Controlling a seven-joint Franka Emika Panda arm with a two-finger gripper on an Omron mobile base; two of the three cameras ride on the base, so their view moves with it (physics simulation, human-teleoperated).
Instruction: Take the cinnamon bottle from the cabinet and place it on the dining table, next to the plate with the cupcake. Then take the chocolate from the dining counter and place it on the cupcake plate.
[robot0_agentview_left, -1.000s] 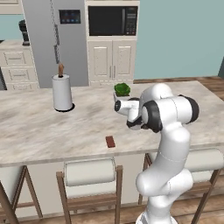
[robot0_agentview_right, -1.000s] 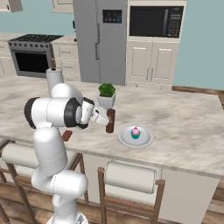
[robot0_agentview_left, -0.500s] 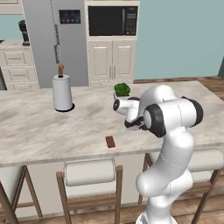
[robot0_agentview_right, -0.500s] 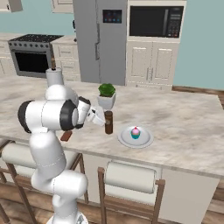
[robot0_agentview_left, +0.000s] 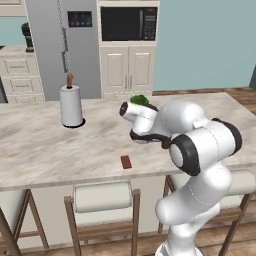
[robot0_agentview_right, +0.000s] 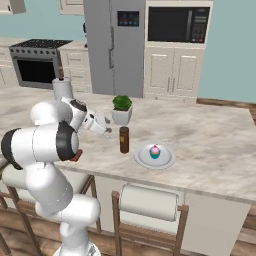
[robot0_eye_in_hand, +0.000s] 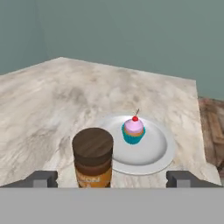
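Lying on the counter (robot0_agentview_left: 45, 150) near its front edge, the chocolate (robot0_agentview_left: 126, 161) sits left of the arm. From the right base, the cinnamon bottle (robot0_agentview_right: 124, 139) stands upright just left of the plate (robot0_agentview_right: 167, 159) holding 1 cupcake (robot0_agentview_right: 155, 151). Hand view: gripper (robot0_eye_in_hand: 112, 178) fingers spread wide, bottle (robot0_eye_in_hand: 92, 158) between them, untouched.

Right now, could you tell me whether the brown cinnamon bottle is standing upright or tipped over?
Upright. The brown cinnamon bottle stands on its base on the marble counter, dark cap on top, beside the white cupcake plate.
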